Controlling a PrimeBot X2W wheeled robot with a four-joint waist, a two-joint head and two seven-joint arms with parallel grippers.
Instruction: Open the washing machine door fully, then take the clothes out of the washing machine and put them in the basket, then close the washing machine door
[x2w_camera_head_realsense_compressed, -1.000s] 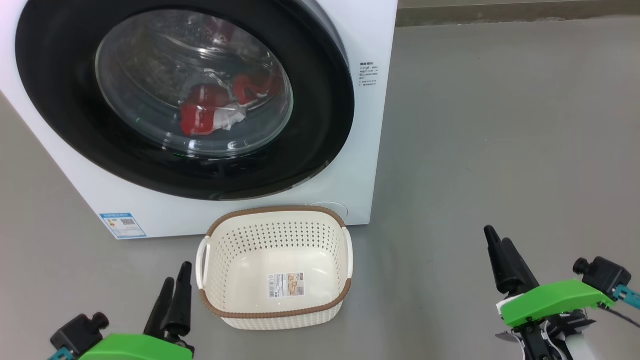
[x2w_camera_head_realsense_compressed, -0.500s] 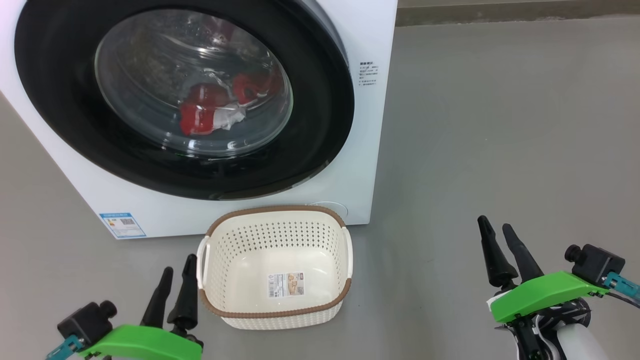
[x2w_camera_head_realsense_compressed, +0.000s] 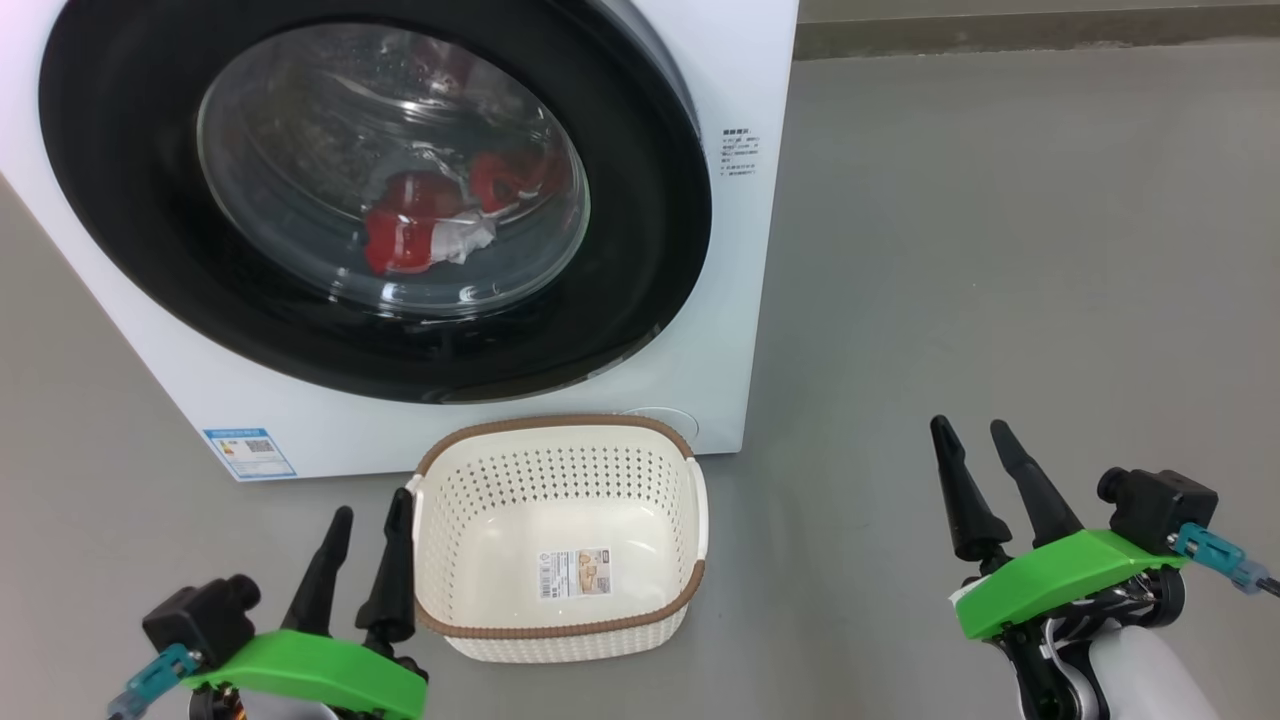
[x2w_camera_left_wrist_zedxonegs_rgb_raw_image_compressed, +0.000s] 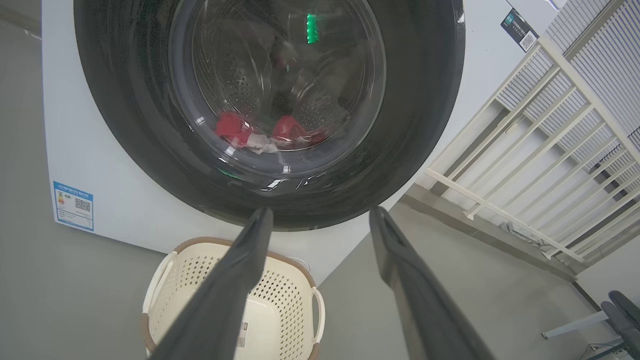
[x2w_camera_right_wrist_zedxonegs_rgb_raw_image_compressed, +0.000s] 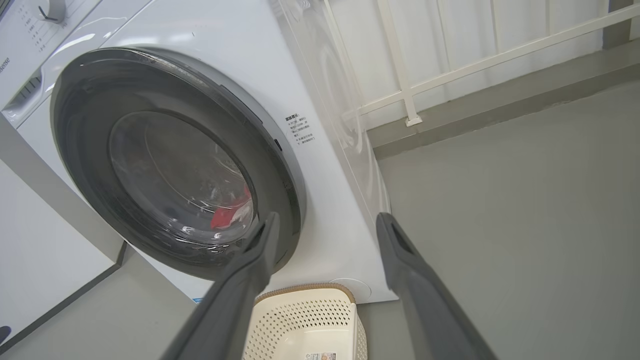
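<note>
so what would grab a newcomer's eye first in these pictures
The washing machine door, a huge glossy black ring around a glass bowl, is shut and fills the upper left of the head view. Behind its glass the clothes glow red low in the drum. Below, the basket sits empty on the floor against the machine, with the open left end effector beside it and the open right end effector farther off.

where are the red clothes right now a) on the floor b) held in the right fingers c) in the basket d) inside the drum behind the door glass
d, the clothes show through the glass of the washing machine door, while the basket has only a sticker on its bottom.
</note>
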